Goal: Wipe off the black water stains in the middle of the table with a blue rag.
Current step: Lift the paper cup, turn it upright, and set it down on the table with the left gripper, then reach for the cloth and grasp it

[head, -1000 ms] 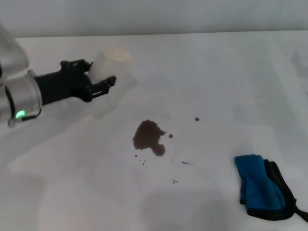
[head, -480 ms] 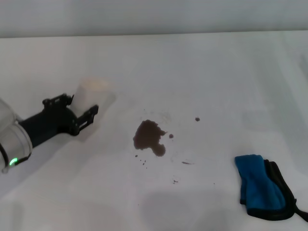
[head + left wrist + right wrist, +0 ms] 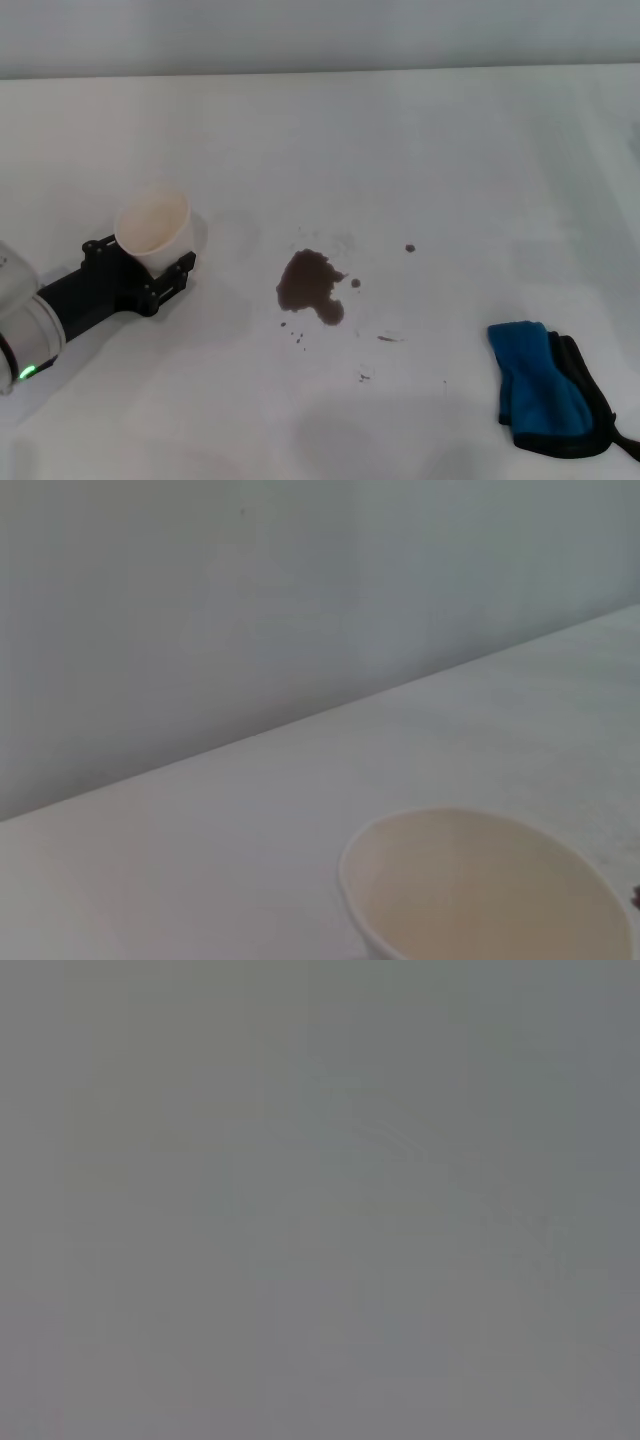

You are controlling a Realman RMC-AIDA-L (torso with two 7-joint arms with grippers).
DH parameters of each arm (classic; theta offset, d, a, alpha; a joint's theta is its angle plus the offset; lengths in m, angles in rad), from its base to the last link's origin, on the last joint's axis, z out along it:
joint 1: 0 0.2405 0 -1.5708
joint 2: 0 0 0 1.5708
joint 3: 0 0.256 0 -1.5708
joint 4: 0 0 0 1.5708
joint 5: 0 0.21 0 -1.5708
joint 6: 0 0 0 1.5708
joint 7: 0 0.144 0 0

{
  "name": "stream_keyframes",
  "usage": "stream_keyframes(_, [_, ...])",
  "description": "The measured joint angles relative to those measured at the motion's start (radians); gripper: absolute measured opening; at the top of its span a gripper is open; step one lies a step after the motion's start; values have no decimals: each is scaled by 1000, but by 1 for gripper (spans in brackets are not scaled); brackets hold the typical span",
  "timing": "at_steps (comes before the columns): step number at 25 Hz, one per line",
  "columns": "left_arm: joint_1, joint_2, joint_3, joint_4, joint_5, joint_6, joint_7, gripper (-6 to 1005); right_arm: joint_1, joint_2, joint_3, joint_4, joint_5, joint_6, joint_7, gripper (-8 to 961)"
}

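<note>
White table (image 3: 420,140) with the black water stains (image 3: 310,285) at its middle, specks scattered around them. Left gripper (image 3: 150,265), toward the left edge, has its fingers clamped on a white paper cup (image 3: 155,228), mouth up and tilted. Blue rag (image 3: 545,390) lies crumpled near the front right corner, nothing between it and the stains. Right gripper out of sight.

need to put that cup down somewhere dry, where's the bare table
The left gripper holds the white paper cup at the table's left side. The strip between the cup and the black water stains is bare, as is the whole far half. Avoid the middle, with its blotch and scattered specks, and the near right corner, where the blue rag lies.
</note>
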Motion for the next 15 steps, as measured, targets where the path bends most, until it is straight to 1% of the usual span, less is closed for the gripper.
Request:
stream_keyframes(3, [9, 0, -1, 7, -7, 0, 13, 555, -2, 0, 0, 0, 0, 1, 0, 870])
stream_keyframes(8, [23, -1, 2, 13, -49, -3, 18, 601, -4, 0, -4, 0, -1, 1, 1, 869])
stream_keyframes(14, [26, 1, 2, 13, -53, -10, 33, 657, -12, -1, -10, -6, -2, 2, 1, 866])
stream_keyframes(15, [27, 0, 2, 13, -54, -11, 40, 726, -13, -1, -10, -6, -2, 2, 1, 866])
